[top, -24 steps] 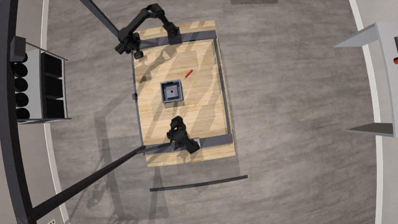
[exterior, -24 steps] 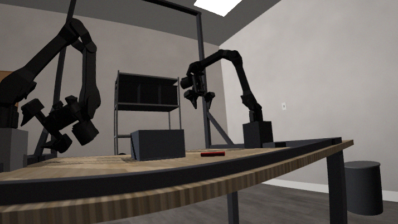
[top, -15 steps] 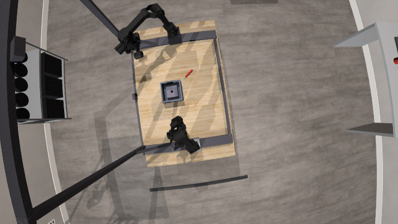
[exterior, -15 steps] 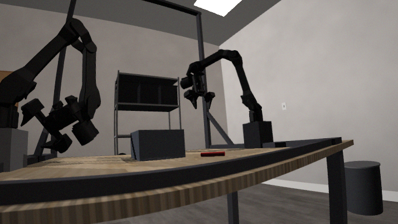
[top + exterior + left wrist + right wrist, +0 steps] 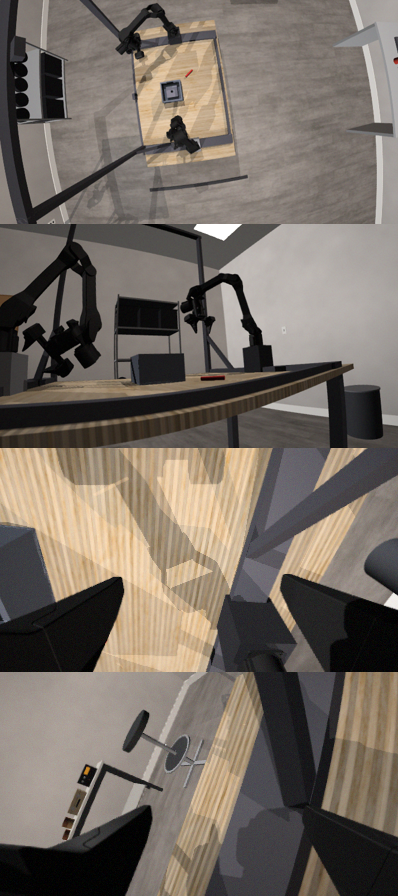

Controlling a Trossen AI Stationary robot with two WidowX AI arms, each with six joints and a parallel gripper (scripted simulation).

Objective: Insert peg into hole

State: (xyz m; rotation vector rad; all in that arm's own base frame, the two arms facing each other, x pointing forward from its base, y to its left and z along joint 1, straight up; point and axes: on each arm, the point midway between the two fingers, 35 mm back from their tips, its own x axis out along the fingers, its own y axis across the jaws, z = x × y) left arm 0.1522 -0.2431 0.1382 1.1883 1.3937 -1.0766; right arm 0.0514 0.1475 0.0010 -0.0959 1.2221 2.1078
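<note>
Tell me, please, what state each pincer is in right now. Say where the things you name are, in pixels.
Left pincer (image 5: 130,51) (image 5: 202,332) (image 5: 202,579): wide open, holding nothing.
Right pincer (image 5: 175,136) (image 5: 34,361) (image 5: 228,808): wide open, holding nothing.

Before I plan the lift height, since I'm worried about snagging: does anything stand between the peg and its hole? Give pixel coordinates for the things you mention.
Yes: the walls of the open box (image 5: 182,93) (image 5: 161,369), at the corner nearest the red peg (image 5: 189,73) (image 5: 212,378), stand between it and the hole (image 5: 171,91).

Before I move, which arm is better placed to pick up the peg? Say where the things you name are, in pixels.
Left, I'd judge: the left tool (image 5: 131,51) (image 5: 202,333) (image 5: 203,583), open, points down on the peg's (image 5: 189,73) (image 5: 212,378) side; the right arm (image 5: 181,136) (image 5: 90,293) sits beyond the box (image 5: 181,92) (image 5: 159,369) (image 5: 17,563).
</note>
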